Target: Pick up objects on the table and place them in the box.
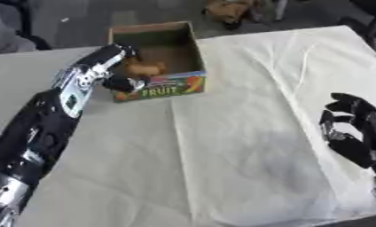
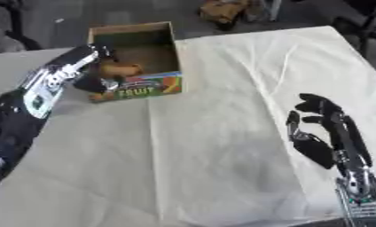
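White-clothed table (image 1: 245, 146); box (image 1: 193, 48); left hand (image 1: 123, 80)

An open cardboard box (image 2: 141, 53) with "FRUIT" printed on its colourful front wall stands near the table's (image 2: 222, 133) far left corner, on the edge of a pale cloth (image 2: 245, 88) that covers the table. The left hand (image 2: 98, 82) reaches in from the left edge over the box's near left corner, fingers curled round a brown object (image 2: 117, 69) held just inside the box. The right hand (image 2: 319, 128) hovers open near the table's right edge, fingers pointing up, well apart from the box.
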Robot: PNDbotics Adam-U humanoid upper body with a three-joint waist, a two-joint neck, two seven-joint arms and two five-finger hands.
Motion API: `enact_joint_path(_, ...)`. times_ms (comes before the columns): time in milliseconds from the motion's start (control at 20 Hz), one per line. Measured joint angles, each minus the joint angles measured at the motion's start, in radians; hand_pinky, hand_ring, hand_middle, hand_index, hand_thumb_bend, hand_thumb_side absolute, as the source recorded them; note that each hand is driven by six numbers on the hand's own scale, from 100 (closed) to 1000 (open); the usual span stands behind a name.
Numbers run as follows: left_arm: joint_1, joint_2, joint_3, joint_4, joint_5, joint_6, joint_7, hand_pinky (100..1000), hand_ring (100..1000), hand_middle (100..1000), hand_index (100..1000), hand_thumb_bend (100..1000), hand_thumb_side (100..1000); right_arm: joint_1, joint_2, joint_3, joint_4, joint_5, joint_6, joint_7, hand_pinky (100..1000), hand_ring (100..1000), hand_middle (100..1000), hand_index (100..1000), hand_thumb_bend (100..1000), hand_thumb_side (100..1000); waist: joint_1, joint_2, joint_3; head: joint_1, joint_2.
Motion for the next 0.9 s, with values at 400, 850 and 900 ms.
enact_joint_path(400,0.059,0.02,0.041,-0.19,0.138,0.017,0.081,704,851,847,830,541,586,0.001,0.0,-0.001,0.0,0.0,0.0,0.0,711,786,654,833,100,263,-0.006,-0.003,0.023,-0.008,0.0)
enact_joint_path(850,0.193,0.03,0.059,-0.445,0.296,-0.02,0.236,636,805,788,788,566,445,0.009,0.0,-0.007,0.001,0.0,0.0,-0.002,711,787,655,833,100,264,-0.011,-0.008,0.05,-0.018,0.0)
enact_joint_path(900,0.215,0.033,0.059,-0.473,0.313,-0.023,0.253,623,792,770,777,554,426,0.009,0.0,-0.007,0.001,0.0,0.0,-0.002,711,787,654,833,100,264,-0.012,-0.01,0.054,-0.018,0.0)
